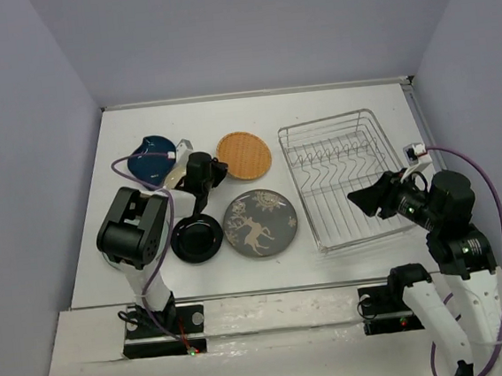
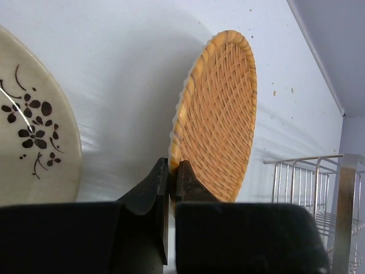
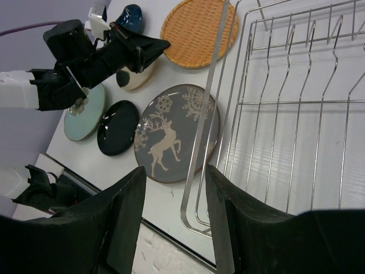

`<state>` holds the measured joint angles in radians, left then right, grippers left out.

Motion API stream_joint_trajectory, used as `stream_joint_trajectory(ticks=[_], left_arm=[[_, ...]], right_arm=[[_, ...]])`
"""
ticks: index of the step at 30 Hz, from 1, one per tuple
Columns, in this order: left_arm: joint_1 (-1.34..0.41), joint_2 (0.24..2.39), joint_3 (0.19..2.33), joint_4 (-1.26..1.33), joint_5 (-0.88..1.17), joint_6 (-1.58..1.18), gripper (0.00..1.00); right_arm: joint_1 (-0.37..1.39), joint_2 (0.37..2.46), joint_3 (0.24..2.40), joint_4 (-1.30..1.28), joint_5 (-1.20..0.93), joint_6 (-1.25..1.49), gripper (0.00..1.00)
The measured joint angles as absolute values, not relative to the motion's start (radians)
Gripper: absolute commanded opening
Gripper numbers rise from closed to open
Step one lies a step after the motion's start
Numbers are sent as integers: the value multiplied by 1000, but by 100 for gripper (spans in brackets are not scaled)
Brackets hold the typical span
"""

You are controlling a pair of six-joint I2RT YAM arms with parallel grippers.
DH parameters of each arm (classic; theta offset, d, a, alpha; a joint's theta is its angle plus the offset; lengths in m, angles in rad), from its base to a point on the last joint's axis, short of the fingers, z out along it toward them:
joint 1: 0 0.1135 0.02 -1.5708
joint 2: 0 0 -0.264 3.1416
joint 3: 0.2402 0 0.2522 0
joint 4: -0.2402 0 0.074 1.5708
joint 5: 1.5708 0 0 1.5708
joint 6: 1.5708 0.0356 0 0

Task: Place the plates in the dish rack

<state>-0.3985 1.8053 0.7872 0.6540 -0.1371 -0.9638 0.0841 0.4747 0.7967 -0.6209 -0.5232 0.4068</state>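
Found the left gripper (image 2: 173,171) clenched to a sliver on the near rim of the orange plate (image 2: 219,114), with the woven edge seemingly caught between the pads. Saw no lift in the top view: plate flat on the table (image 1: 182,119), met by the gripper tips at its left edge.

Noted a pale plate with dark flower sprigs (image 2: 34,148) just beside that grip and apart from the orange one. Counted further out the dark blue leaf plate (image 1: 150,159), the glossy black plate (image 1: 196,238) and the grey deer plate (image 1: 260,223), the last just beside the left side of the dish rack (image 1: 324,120). Found the rack itself on the right half of the table, tines upright, with no plate in it.

Found the right gripper (image 3: 174,177) partly open and holding nothing, hovering over the rack's near left corner.

Judged the step to be the first pick: grasp made, nothing loaded. Called next for raising the rim, tipping the plate onto its edge, carrying it rightward clear of the grey deer plate, and lowering it between two rows of tines. Thought a handover possible, given the rack's place on the right arm's side. Reckoned so thin a rim pinch liable to slip under the plate's weight.
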Motion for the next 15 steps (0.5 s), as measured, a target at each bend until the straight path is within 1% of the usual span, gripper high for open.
stream_joint_trajectory(ticks=[4,7,11,15], left_arm=[[-405,1757,760,662,-148,-937,6],[-406,1673,722,661,-158,-895,6],[-406,1531,688,662,-171,-843,6],[-406,1327,639,665,-193,-812,6]], right_arm=[[84,498,797,-620,-535,408,53],[84,519,797,-616,-550,413,55],[84,543,790,-559,-589,448,61],[84,591,782,-472,-647,495,72]])
